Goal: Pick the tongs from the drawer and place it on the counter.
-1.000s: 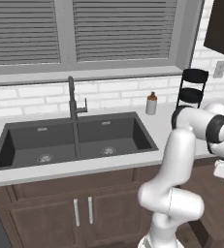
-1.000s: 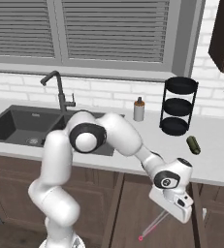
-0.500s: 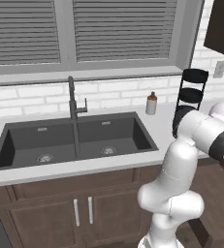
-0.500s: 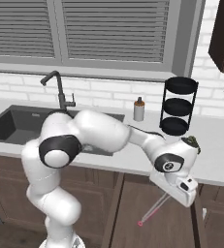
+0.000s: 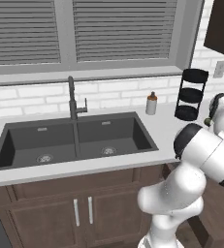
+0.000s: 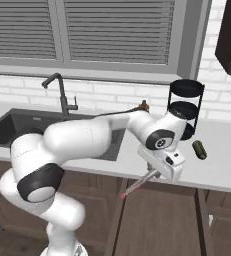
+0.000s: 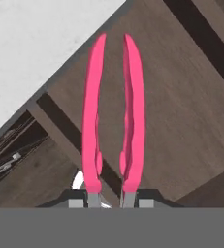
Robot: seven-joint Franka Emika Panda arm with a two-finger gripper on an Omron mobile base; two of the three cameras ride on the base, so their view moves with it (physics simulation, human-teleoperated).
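Kitchen counter (image 6: 222, 167) runs pale grey past a dark sink (image 5: 74, 140), with a black rack (image 6: 186, 107) and a small bottle (image 5: 152, 103) at the back. Just below its front edge, the gripper (image 6: 159, 172) is clamped tight on the tongs (image 6: 137, 186), held at the hinge end so both pink arms trail down and away. In the hand view the tongs (image 7: 113, 111) hang over dark wood of the drawer (image 7: 181, 121) area, lifted clear, probably for carrying up to the counter.
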